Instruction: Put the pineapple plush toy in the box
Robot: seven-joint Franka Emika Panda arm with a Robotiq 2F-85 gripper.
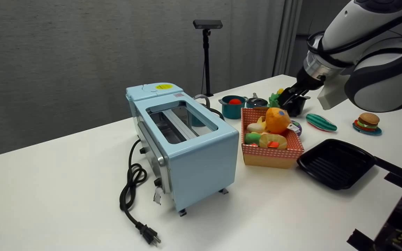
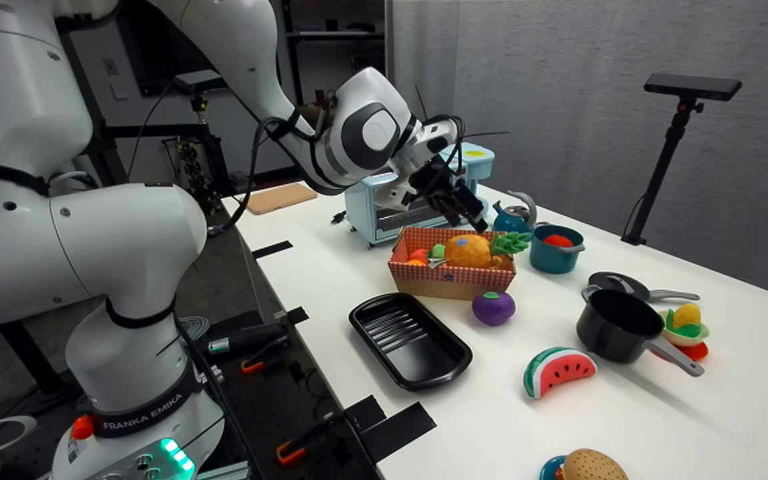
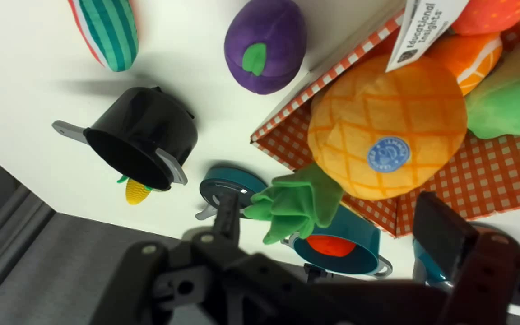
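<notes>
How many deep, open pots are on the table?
2: the teal pot, near the box, with something red inside; the black pot, between the watermelon toy and the yellow corn. More may stand out of view.

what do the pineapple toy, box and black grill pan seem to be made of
Pineapple toy: soft, matte fabric, likely stuffed, judging by its puffy shape and soft creases.
Box: probably matte cardboard, with thin, straight walls; its red checked surface could be paper or cloth.
Black grill pan: looks hard and glossy, light catching its edges; metal or plastic, can't tell.
</notes>
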